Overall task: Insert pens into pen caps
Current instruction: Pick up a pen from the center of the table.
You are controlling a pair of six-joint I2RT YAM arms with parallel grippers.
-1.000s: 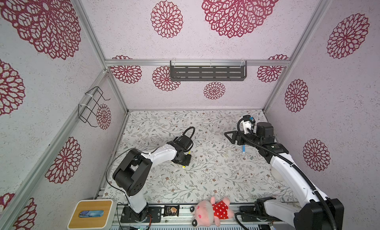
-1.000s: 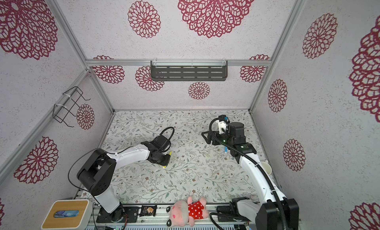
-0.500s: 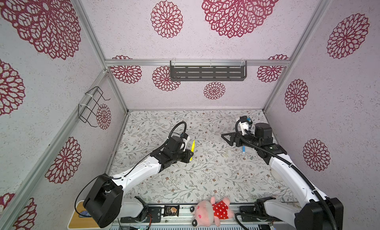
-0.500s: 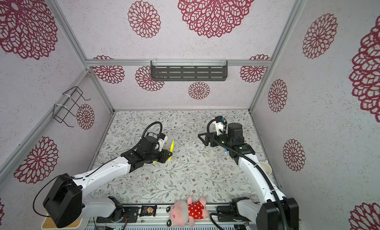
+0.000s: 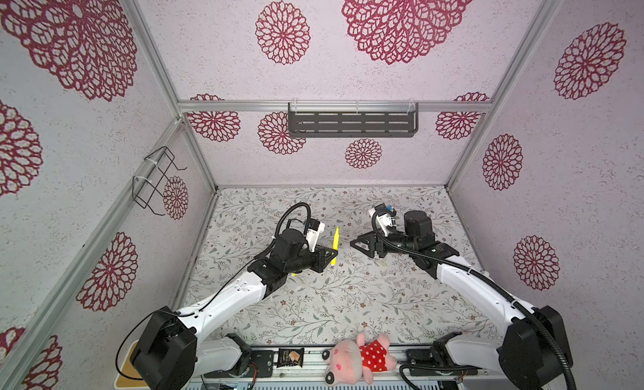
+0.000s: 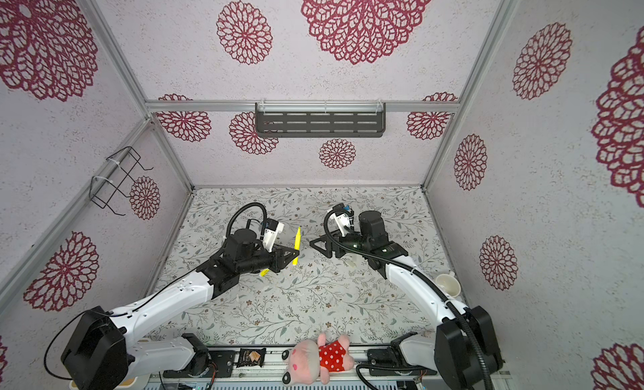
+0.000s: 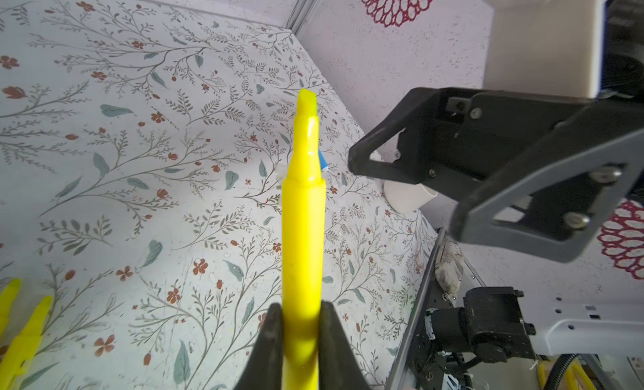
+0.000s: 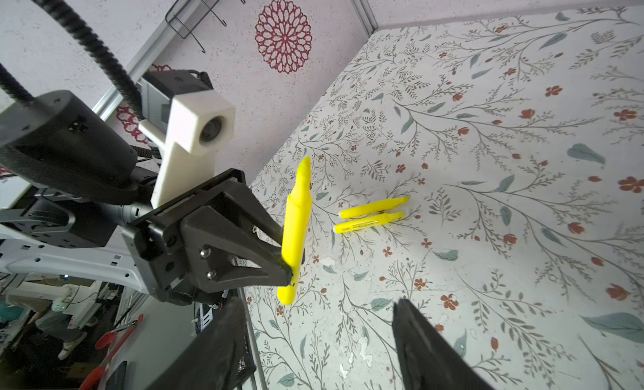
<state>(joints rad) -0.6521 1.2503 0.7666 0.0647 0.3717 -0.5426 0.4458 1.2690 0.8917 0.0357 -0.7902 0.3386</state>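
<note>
My left gripper (image 7: 301, 322) is shut on a yellow pen (image 7: 302, 210) and holds it above the middle of the table, tip pointing toward the back; it shows in both top views (image 5: 335, 243) (image 6: 296, 247). My right gripper (image 8: 320, 336) faces that pen (image 8: 296, 228) from a short way off, open with nothing between its fingers. Two more yellow pens (image 8: 373, 214) lie side by side on the cover below the left arm. A blue pen (image 7: 323, 161) peeks out behind the held pen. A small whitish pen cap (image 5: 382, 264) lies by the right arm.
A white cup (image 6: 447, 283) sits by the right wall. A pink plush toy (image 5: 359, 358) and a snack packet (image 5: 291, 357) lie on the front rail. A dark shelf (image 5: 352, 123) hangs on the back wall, and a wire rack (image 5: 156, 182) on the left wall.
The left arm has lifted the yellow pen off the table and carried it toward the middle. The right gripper has shifted left toward it, and its jaws have narrowed a little.
</note>
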